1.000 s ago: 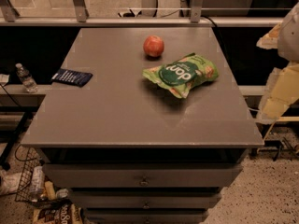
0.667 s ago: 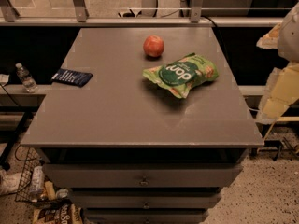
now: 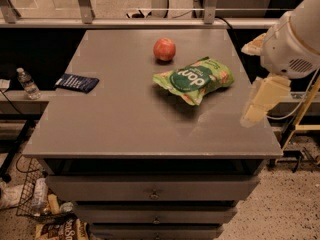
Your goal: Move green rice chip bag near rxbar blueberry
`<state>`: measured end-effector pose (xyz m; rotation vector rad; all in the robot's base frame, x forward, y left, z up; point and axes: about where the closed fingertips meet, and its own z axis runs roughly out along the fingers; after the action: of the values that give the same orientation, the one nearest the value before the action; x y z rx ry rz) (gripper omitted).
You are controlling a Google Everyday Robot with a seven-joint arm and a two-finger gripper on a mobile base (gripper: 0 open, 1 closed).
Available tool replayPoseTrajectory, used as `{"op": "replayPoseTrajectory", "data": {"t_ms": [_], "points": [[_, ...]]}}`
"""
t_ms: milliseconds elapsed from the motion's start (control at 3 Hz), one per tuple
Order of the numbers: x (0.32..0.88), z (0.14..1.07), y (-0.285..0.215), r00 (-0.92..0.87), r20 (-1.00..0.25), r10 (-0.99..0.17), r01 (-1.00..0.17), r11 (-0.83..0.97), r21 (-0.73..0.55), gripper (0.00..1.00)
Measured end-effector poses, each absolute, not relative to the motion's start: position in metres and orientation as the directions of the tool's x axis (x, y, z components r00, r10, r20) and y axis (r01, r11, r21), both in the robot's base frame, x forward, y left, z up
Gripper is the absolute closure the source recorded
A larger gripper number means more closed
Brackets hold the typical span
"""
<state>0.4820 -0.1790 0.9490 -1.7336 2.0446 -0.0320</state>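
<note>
Grey metal cabinet top (image 3: 125,129), drawers beneath. At 3 o'clock, off table edge, pale cream gripper (image 3: 260,101) hangs apart from everything; fully open. White arm (image 3: 295,39) bends down from 2 o'clock. At 9 o'clock edge, small flat navy-blue bar wrapper (image 3: 76,82). Right of centre, crinkly light-green snack pouch (image 3: 195,79), well apart from bar. Risks: pouch slipping from pinch; set-down nudging bar overboard; red-orange apple (image 3: 164,49), 12 o'clock, just beside pouch, bumped and rolling.

- We see dim, warm light from overhead; the flat grey metal tabletop (image 3: 125,129) shows a soft sheen near its front.
- The crinkly light-green snack bag (image 3: 195,79) throws a soft shadow toward the front.
- The pale cream gripper (image 3: 257,104), beside the table's right edge, looks brightly lit.
</note>
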Motion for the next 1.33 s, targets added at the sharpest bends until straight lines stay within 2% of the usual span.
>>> {"op": "replayPoseTrajectory", "data": {"t_ms": [667,1333], "points": [[0.543,0.905,-0.146,-0.024,-0.387,-0.922,-0.937,0.156,-0.312,0.00],[0.561,0.883,-0.130,0.013,-0.452,-0.892,-0.940,0.144,-0.311,0.00]]}}
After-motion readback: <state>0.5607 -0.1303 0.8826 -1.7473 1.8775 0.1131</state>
